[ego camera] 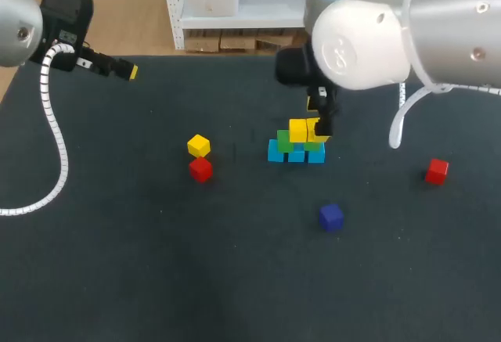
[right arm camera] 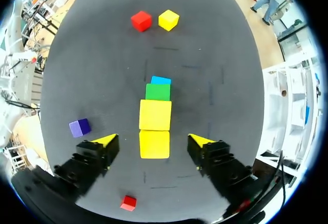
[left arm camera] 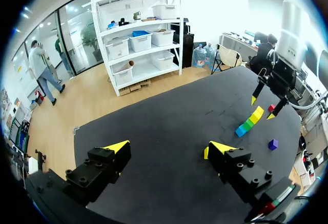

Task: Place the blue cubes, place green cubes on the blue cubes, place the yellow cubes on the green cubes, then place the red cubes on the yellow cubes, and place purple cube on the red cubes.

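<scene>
A row of blue cubes (ego camera: 296, 154) lies mid-table with green cubes (ego camera: 284, 140) on it and two yellow cubes (ego camera: 298, 130) on the green ones. My right gripper (ego camera: 318, 123) hangs straight over this stack. In the right wrist view it (right arm camera: 152, 141) is open, and the nearer yellow cube (right arm camera: 154, 144) sits between its fingers with a gap on each side. The other yellow cube (right arm camera: 155, 115), a green cube (right arm camera: 158, 92) and a blue cube (right arm camera: 161, 80) run ahead of it. My left gripper (ego camera: 125, 69) is open at the far left, holding nothing.
A loose yellow cube (ego camera: 199, 145) and a red cube (ego camera: 200, 169) lie left of the stack. The purple cube (ego camera: 331, 217) lies in front of the stack. A second red cube (ego camera: 437, 171) lies to the right.
</scene>
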